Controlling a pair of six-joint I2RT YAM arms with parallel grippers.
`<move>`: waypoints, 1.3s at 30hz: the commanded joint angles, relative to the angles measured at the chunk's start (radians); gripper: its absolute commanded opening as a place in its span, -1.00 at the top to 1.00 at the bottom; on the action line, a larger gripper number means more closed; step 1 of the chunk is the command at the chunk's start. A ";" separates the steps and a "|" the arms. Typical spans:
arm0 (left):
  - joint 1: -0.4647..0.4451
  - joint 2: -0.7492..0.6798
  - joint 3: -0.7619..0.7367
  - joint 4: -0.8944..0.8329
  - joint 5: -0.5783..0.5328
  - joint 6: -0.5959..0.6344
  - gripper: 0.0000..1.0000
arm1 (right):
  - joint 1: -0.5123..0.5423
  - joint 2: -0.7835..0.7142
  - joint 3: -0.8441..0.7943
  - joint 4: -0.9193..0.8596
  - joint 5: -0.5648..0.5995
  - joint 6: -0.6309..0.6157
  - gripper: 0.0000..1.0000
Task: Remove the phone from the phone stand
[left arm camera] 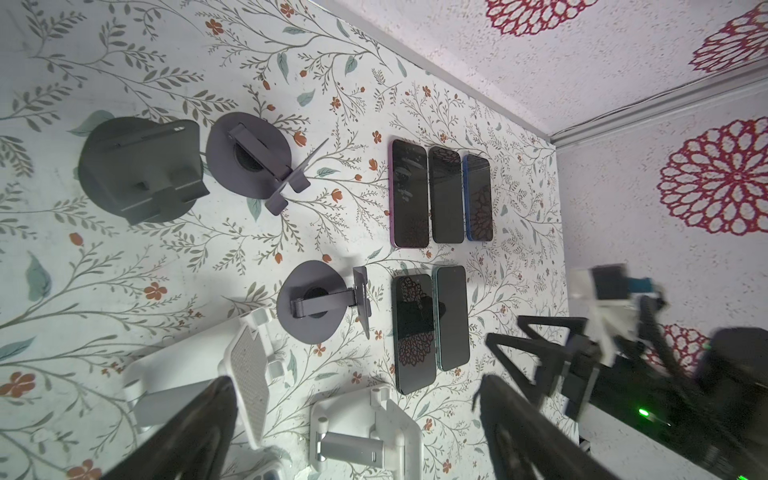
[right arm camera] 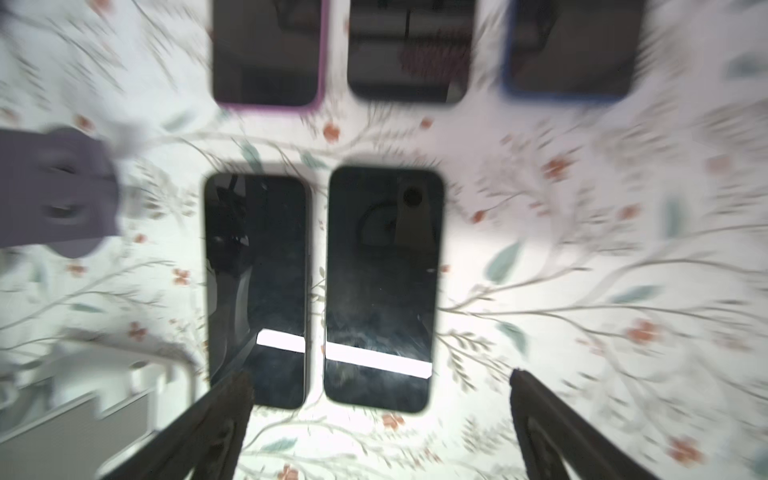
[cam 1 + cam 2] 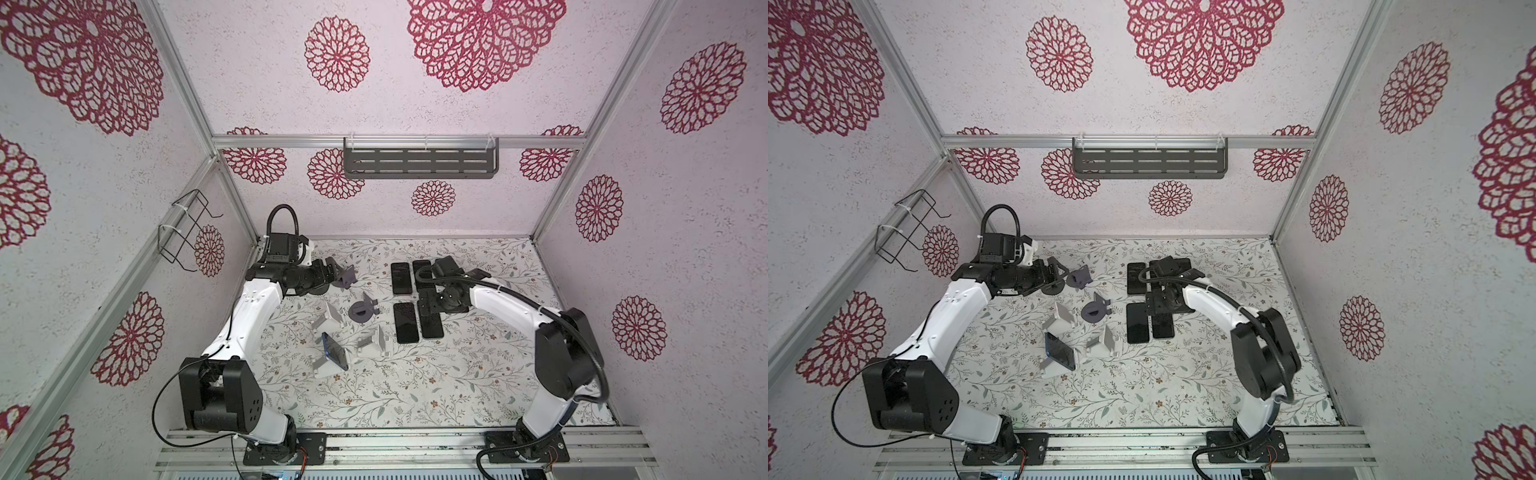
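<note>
The blue-edged phone with a dark screen [image 3: 335, 351] leans tilted on a white folding phone stand [image 3: 319, 366] toward the front left of the table, and I see neither gripper touching it.

My left gripper [image 1: 356, 388] is well apart from it at the far left, beside a dark grey round-based stand [image 3: 347, 278]. Its fingers are spread wide with nothing between them. That arm rises from the front rail and bends at the elbow toward the middle.

My right gripper [image 2: 380, 376] points down over five dark-screened phones lying face up, three in the far row [image 1: 446, 195] and two in the near row [image 1: 414, 332]. Its fingers [image 2: 536, 415] stand wide apart and hold nothing. That arm arcs in from the front right, and its wrist view is blurred.

Everything sits on a pale mat printed with leafy sprigs [image 3: 415, 386]. The walls are off-white with crimson rosettes [image 3: 336, 54]. A dark slotted shelf [image 3: 419, 163] hangs on the back wall, and a black wire rack [image 3: 187, 230] hangs on the left one.
</note>
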 commanded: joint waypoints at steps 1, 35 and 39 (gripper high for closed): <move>0.015 -0.005 -0.006 0.003 -0.006 -0.001 -0.89 | -0.005 -0.165 -0.024 -0.041 0.097 -0.040 -0.98; -0.186 -0.502 -0.198 -0.594 -0.340 -0.226 -0.60 | -0.003 -0.388 -0.454 0.112 0.176 -0.124 -0.97; -0.205 -0.497 -0.252 -0.554 -0.308 -0.253 -0.53 | -0.003 -0.329 -0.432 0.069 0.203 -0.111 -0.97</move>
